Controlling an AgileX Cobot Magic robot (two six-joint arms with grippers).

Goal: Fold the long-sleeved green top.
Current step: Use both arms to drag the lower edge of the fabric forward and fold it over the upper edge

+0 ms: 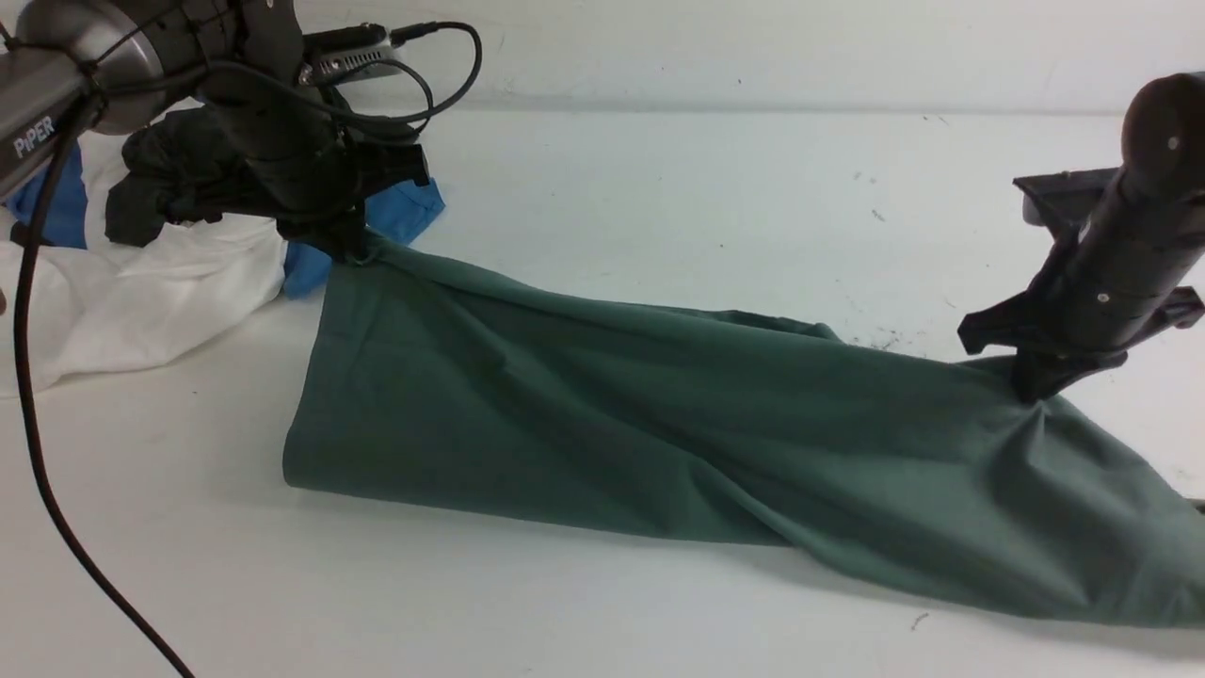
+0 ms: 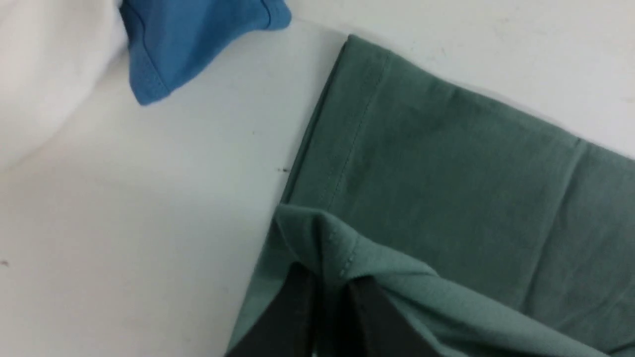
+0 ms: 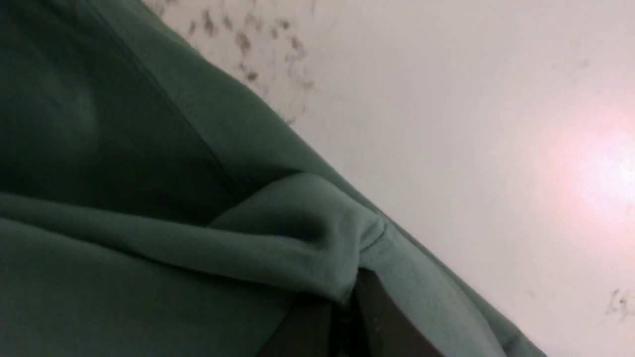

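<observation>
The green long-sleeved top (image 1: 659,414) lies across the counter (image 1: 678,179), centre-left to lower right of frame. The left claw (image 1: 355,250) pinches its hemmed corner, the right claw (image 1: 1036,391) a bunched edge. I'd move both together, level, cloth taut, so the fold lands square.

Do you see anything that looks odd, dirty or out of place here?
One small thing: dark smudges mark the white table just beyond the green top, close to where the right gripper pinches it. The cloth might pick up dirt there. The top itself shows no damage.
</observation>
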